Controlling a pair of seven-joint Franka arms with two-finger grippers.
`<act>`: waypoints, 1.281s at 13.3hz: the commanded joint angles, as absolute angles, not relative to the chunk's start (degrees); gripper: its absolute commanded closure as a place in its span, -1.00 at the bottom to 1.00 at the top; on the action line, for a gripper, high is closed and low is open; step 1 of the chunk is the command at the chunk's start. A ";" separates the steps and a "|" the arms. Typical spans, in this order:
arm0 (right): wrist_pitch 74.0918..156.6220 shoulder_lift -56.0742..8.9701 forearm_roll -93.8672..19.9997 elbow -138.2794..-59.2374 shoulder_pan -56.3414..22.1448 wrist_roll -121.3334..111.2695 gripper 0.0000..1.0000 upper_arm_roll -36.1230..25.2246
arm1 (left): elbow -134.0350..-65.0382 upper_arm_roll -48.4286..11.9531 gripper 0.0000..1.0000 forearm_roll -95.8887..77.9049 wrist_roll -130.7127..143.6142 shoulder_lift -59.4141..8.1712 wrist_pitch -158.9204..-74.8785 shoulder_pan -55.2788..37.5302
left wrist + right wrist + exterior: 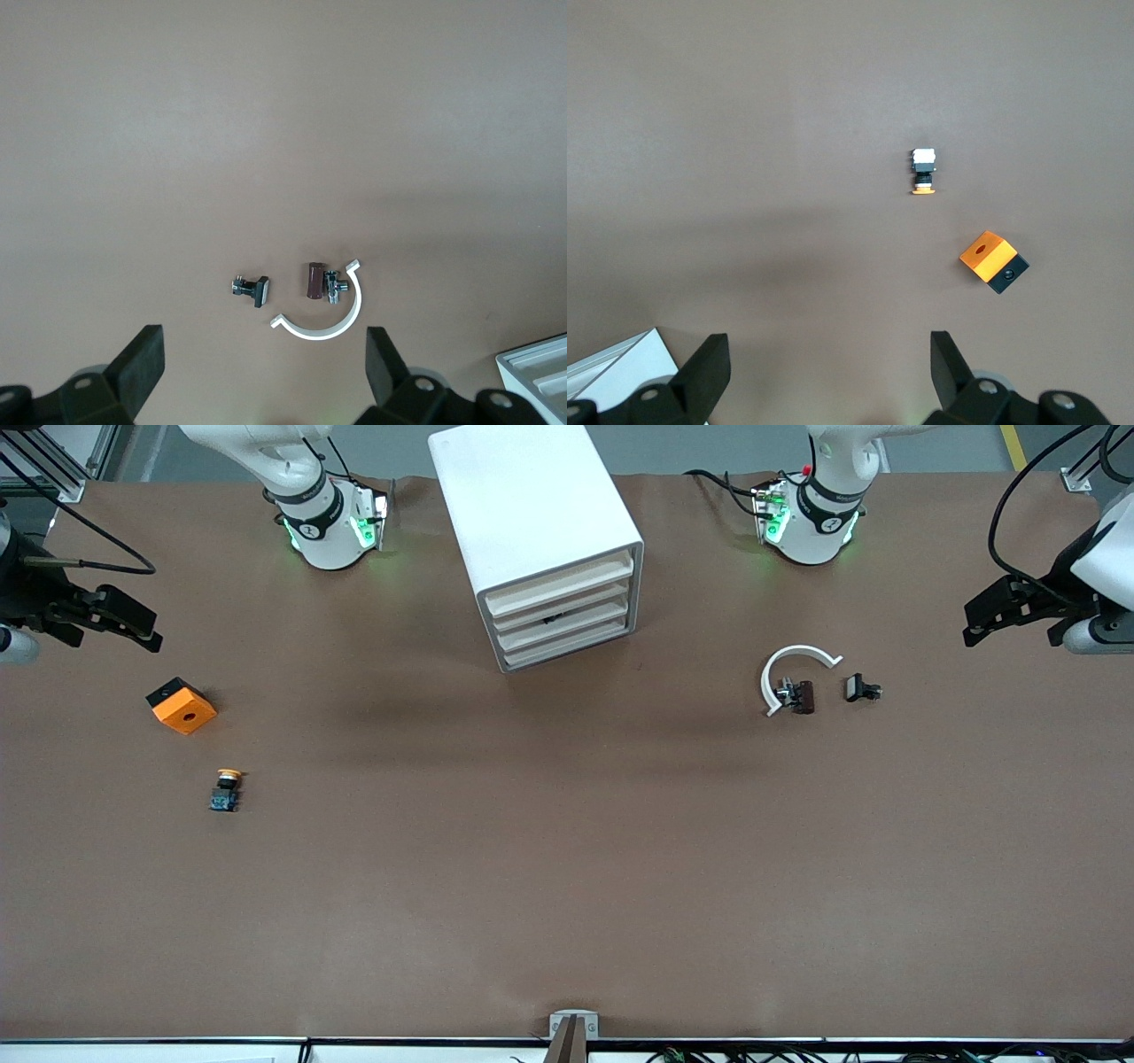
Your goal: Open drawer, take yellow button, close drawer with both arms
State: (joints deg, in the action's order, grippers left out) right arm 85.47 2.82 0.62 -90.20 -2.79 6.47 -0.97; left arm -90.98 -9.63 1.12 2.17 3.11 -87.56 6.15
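Front view: white drawer cabinet [540,540] sits at the robots' edge of the brown counter [567,868], between the 2 arm bases, all 3 drawer fronts flush and shut. A small dark item shows in the slot between the drawers; can't tell what it is.

Button [227,789] lies on its side on the counter toward the right arm's end, not in the cabinet. Round yellow-orange cap, black middle, small blue base, cap end pointing toward the robots. Right wrist view shows the same part [924,171] with a pale base face. Orange block [181,705] with a hole in its top and a black side is near it, farther from the front camera, not touching.

Toward the left arm's end: white C-shaped clip [791,671] with a dark brown part [802,696] and a bit of metal hardware touching it inside the curve. Small black clip [860,688] just beside that, apart.

Right hand [133,624] hangs over the counter at its own end, fingers spread wide, holding nothing. Left hand [992,615] same at its end: wide apart, nothing between the fingers [142,363]. Both arms waiting.
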 commanded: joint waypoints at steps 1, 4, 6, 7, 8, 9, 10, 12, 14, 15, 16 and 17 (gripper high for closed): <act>84.64 2.64 -0.18 -89.30 -2.64 6.59 -1.00 -0.97 | -90.88 -9.58 -1.00 1.14 1.32 3.87 -87.01 5.80; 84.55 2.64 -0.18 -89.30 -2.64 6.59 -1.00 -0.97 | -91.23 -9.75 -1.00 1.05 1.32 3.87 -87.01 5.80; 84.55 2.64 -0.18 -89.30 -2.64 6.50 -1.00 -0.97 | -91.14 -9.76 -1.00 1.05 1.32 3.87 -87.01 5.71; 84.55 2.64 -0.18 -89.30 -2.64 6.59 -1.00 -0.97 | -90.97 -9.76 -1.00 1.05 1.32 3.78 -87.01 5.89; 84.55 2.64 -0.18 -89.21 -2.64 6.59 -1.00 -0.97 | -90.88 -9.67 -1.00 1.05 1.23 3.69 -87.01 5.98; 84.55 2.64 -0.18 -89.30 -2.64 6.59 -1.00 -0.97 | -90.79 -9.58 -1.00 1.14 1.14 3.69 -87.01 5.98; 84.55 2.64 -0.18 -89.30 -2.64 6.59 -1.00 -0.97 | -90.44 -9.41 -1.00 1.14 1.14 3.43 -87.01 6.06; 84.55 2.64 -0.18 -89.30 -2.64 6.59 -1.00 -0.97 | -89.30 -9.32 -1.00 0.97 1.32 2.64 -87.01 6.06; 84.64 2.55 -0.18 -89.30 -2.72 6.68 -1.00 -0.97 | -88.77 -9.23 -1.00 0.09 1.67 2.46 -87.01 6.07; 84.64 2.37 -0.18 -89.30 -2.72 6.68 -1.00 -0.97 | -88.77 -9.23 -1.00 0.09 1.84 2.46 -87.01 5.98; 84.64 2.37 -0.18 -89.30 -2.72 6.68 -1.00 -0.97 | -88.68 -9.23 -1.00 0.09 1.85 2.46 -87.01 5.98; 84.64 2.37 -0.18 -89.21 -2.64 6.68 -1.00 -0.97 | -88.77 -9.23 -1.00 0.09 1.85 2.46 -86.92 5.98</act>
State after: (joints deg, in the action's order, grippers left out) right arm 85.41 2.69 0.62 -90.20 -2.79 6.47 -0.98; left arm -90.04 -9.41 0.75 2.17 2.92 -87.52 6.03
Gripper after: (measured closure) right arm 0.000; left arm 0.000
